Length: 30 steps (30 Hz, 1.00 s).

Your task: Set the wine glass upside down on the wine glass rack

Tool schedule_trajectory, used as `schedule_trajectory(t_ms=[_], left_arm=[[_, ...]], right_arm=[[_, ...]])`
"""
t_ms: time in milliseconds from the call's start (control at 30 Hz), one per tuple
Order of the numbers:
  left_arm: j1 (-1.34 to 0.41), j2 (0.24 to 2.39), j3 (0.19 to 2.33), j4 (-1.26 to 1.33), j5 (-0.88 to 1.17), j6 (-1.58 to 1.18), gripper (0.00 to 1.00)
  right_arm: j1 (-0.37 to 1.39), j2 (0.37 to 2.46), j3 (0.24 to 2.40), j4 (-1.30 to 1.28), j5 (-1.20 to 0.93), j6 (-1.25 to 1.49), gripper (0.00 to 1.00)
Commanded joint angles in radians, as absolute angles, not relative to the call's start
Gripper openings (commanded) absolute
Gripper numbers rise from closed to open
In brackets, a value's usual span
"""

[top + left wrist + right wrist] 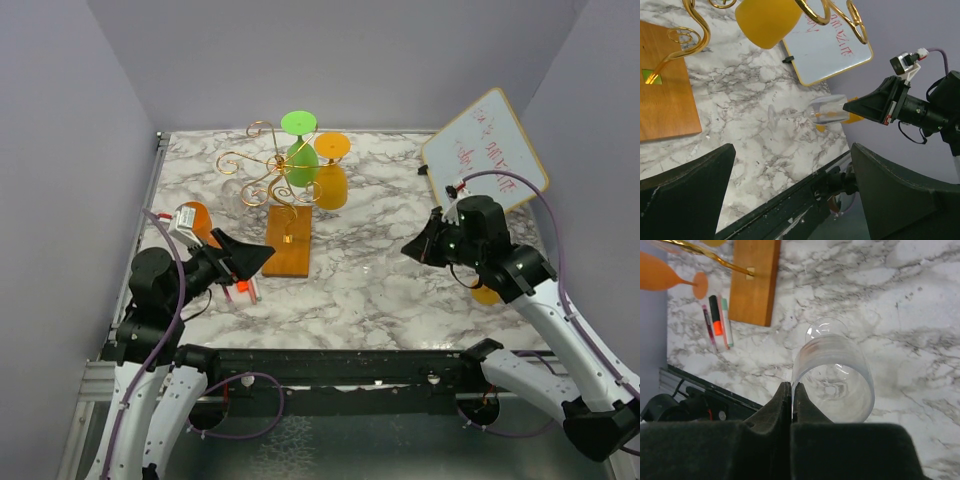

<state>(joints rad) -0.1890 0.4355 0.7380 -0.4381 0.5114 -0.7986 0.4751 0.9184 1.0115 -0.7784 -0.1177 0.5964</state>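
The clear wine glass (832, 375) hangs in the air on its side, foot pointing away from my right gripper (792, 387), which is shut on its rim. It also shows in the left wrist view (826, 110), low over the marble beside the right gripper (847, 106). The gold wire rack (268, 170) stands on its orange-brown wooden base (288, 245) at the centre back. A green glass (301, 160) and a yellow glass (332, 185) hang upside down on it. My left gripper (252, 258) is open and empty, left of the base.
A small whiteboard (485, 150) leans at the back right. Markers (243, 290) lie near the left gripper. An orange glass (196, 217) sits by the left arm, and another orange piece (487, 295) lies under the right arm. Grey walls close three sides.
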Motion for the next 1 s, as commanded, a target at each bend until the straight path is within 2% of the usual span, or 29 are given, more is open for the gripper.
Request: schedule_trajectory(t_ms=[0,200,433,733,967], left_arm=[[-0.183,0.475,0.770,-0.481,0.520,-0.879,0.99],[-0.183,0.487,0.674,-0.485,0.463,-1.089,0.98],[-0.183,0.501,0.629,-0.463,0.438,-1.256,0.98],[-0.183,0.578,0.547,-0.405,0.459,-1.350,0.99],[-0.183,0.600,0.535,-0.390,0.445,-1.493,0.99]], right_arm=[[0.479,0.877,0.949,-0.474,-0.206,0.633,0.01],[0.485,0.851,0.896,-0.284,-0.229,0.620,0.01],[0.535,0.847,0.894,-0.250,-0.242,0.587,0.01],[0.779,0.992,0.973,-0.271,0.012,0.455,0.01],[0.999,1.113,1.033,-0.191,0.246,0.390,0.01]])
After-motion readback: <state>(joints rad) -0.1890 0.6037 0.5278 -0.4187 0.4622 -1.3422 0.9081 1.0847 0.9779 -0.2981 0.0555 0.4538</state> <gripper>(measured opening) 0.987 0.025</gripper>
